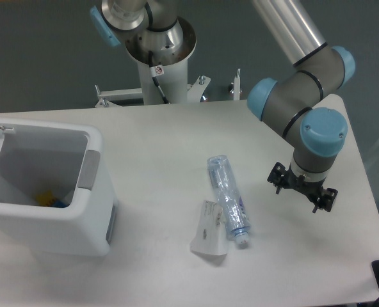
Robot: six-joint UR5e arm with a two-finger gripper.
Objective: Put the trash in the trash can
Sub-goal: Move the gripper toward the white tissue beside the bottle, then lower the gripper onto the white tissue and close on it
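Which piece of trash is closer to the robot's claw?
The clear plastic bottle. It lies on its side between the flat white paper packet and the end effector, so the packet is farther away.

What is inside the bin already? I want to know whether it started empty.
The bin stands open. At its bottom lies something yellow and blue, too small to identify. The near wall hides the rest of the floor. The bottle and packet lie outside.

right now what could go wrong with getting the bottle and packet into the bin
The clear plastic bottle lies on its side and may roll when pinched. The flat white paper packet lies against it and is thin, so a grab could nudge both or slip off. The end effector must also clear the boxy white bin's rim.
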